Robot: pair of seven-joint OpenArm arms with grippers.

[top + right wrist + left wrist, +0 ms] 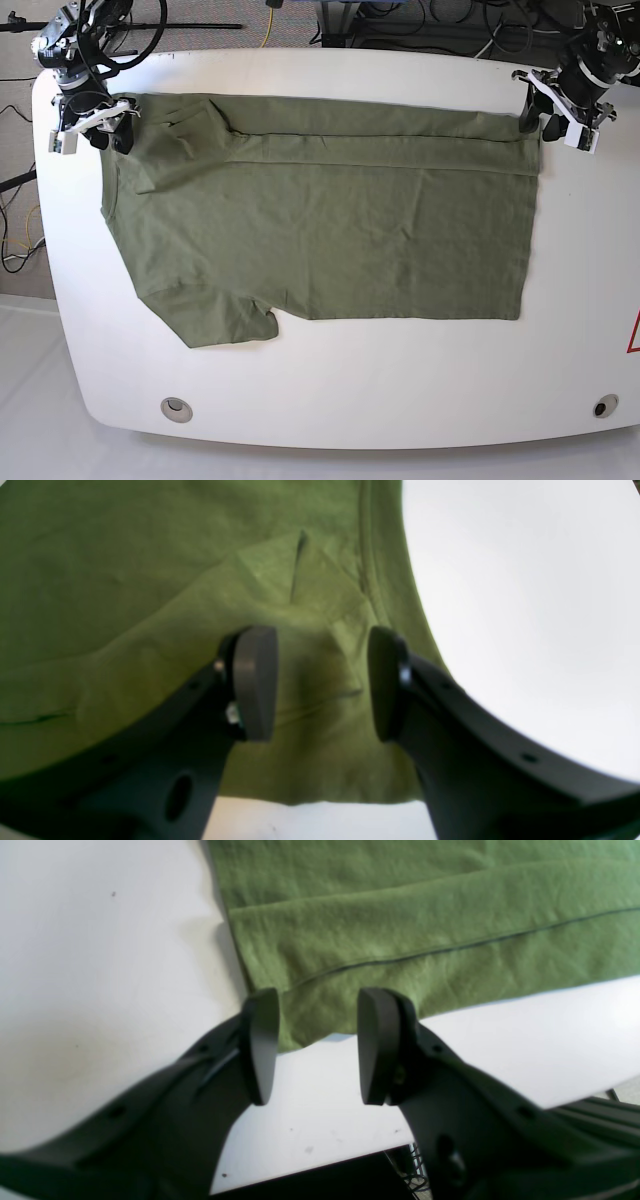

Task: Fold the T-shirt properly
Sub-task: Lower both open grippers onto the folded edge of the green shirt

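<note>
Right gripper (92, 128): upper left of the base view, at the shirt's far left corner. In the right wrist view its pads (252, 682) stand well apart over bunched cloth; nothing is pinched between them.

T-shirt (330, 230): spread across the middle of the white table (400, 400), running from the upper left to the upper right of the base view, its length lying left to right.

Progress: one long fold looks done, a narrow band along the far edge turned over onto the body. The near sleeve, at lower left, sticks out unfolded, and the near long side lies flat. By my reading that side, then the crosswise folds, are left; the task is early on.

Cloth look: plain olive green, no print, lightly wrinkled. The folded band shows as a straight edge in the base view and a dark seam line in the left wrist view.

Left gripper (560, 112): upper right of the base view, at the shirt's far right corner. The left wrist view shows its jaws parted, the hem corner lying between and below them, not gripped.
</note>
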